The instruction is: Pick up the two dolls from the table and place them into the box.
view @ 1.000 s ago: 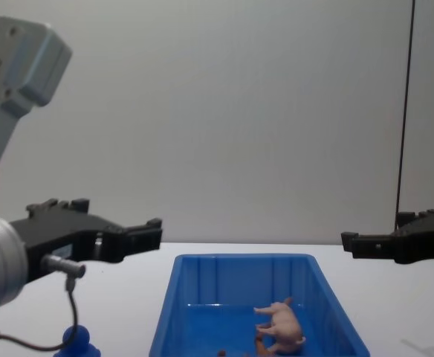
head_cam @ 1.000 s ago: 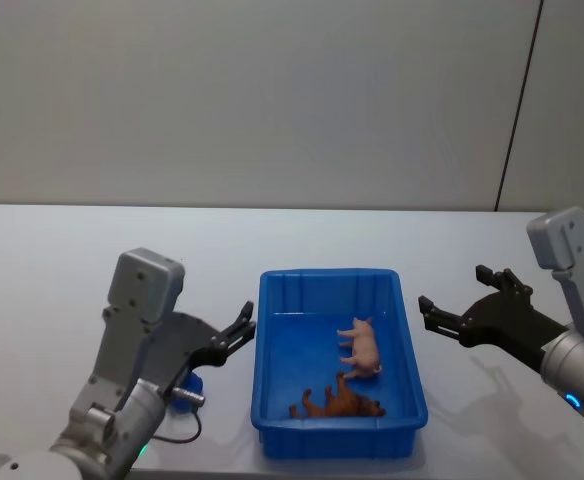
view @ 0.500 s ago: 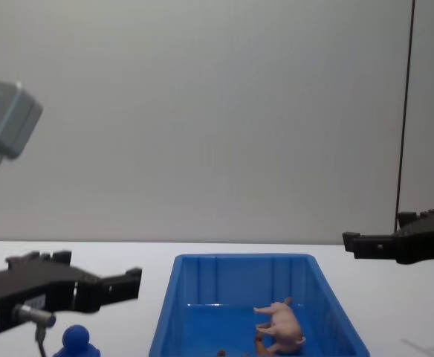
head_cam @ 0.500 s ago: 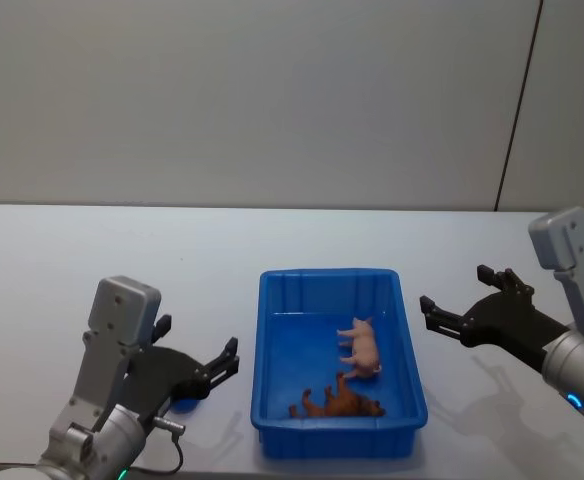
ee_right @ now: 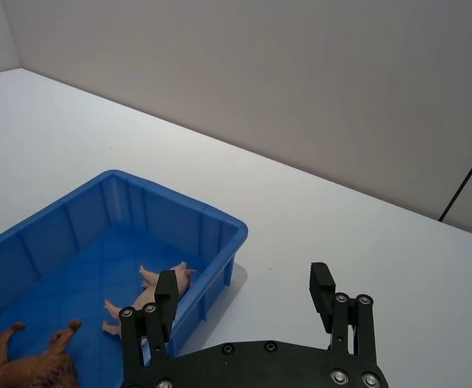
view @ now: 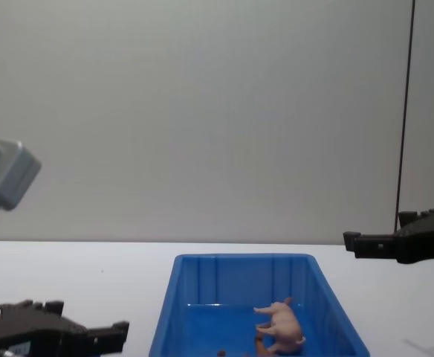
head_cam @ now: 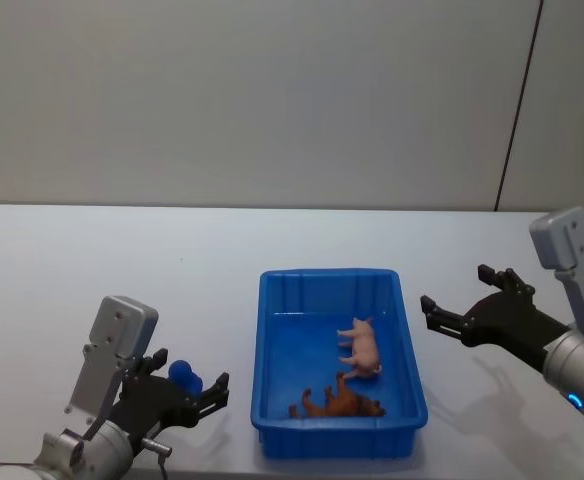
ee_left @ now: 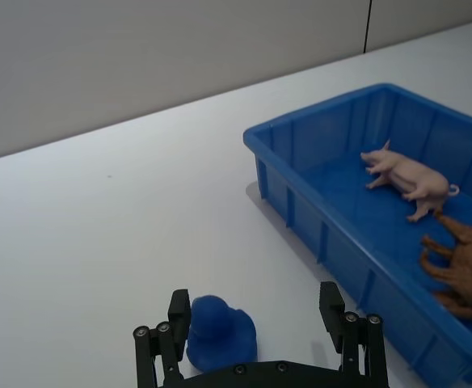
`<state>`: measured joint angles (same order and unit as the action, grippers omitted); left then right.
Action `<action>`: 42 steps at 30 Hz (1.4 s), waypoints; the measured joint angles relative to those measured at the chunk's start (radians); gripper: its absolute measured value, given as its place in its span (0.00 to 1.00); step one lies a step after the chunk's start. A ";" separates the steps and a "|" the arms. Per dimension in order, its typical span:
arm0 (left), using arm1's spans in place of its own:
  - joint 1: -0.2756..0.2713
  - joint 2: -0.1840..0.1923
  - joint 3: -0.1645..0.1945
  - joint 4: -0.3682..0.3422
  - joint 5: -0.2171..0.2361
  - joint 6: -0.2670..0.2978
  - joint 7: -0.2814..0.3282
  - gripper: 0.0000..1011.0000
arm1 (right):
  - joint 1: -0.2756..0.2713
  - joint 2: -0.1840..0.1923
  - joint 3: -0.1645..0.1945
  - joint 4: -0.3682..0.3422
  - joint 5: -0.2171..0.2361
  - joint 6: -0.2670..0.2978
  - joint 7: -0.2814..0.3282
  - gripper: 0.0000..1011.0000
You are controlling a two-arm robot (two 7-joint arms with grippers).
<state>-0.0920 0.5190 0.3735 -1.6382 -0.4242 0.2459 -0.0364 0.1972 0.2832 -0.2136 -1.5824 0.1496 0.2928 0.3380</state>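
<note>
From the head view I see the box [head_cam: 271,360] at lower centre of the white table [head_cam: 92,260], with the pink pig [head_cam: 362,347] lying inside toward its right wall and the brown animal [head_cam: 340,403] at its near end. My left gripper [head_cam: 200,395] sits at lower left, fingers spread, with the blue figure [head_cam: 183,375] just behind them on the tabletop. My right gripper [head_cam: 450,312] hangs at the right edge, fingers apart, holding nothing.

On the left wrist view the blue figure [ee_left: 217,333] stands at the bottom of the frame between the spread fingers [ee_left: 331,305], close to the left one; the box [ee_left: 301,210] fills the right side, the pig [ee_left: 404,175] and brown animal [ee_left: 466,267] inside.

The right wrist view shows the open fingers [ee_right: 323,291] at the bottom, over bare table, the box [ee_right: 212,230] at lower left.

In the chest view the left gripper [view: 91,335] sits low at bottom left, the right gripper [view: 373,243] at mid right, the pig [view: 282,325] in the box [view: 239,260].
</note>
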 joint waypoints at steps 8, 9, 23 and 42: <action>-0.017 0.001 -0.004 0.051 0.027 0.046 -0.050 0.99 | 0.000 0.000 0.000 0.000 0.000 0.000 0.000 0.99; -0.021 0.000 -0.005 0.061 0.032 0.050 -0.057 0.99 | 0.000 0.000 0.000 0.000 0.000 0.000 0.000 0.99; -0.061 -0.011 -0.012 0.139 0.087 0.064 -0.114 0.99 | 0.000 0.000 0.000 0.000 0.000 0.000 0.000 0.99; -0.129 -0.040 -0.020 0.238 0.137 0.021 -0.189 0.88 | 0.000 0.000 0.000 0.000 0.000 0.000 0.000 0.99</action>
<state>-0.2210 0.4786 0.3536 -1.4005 -0.2874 0.2668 -0.2255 0.1973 0.2832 -0.2138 -1.5825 0.1495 0.2928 0.3378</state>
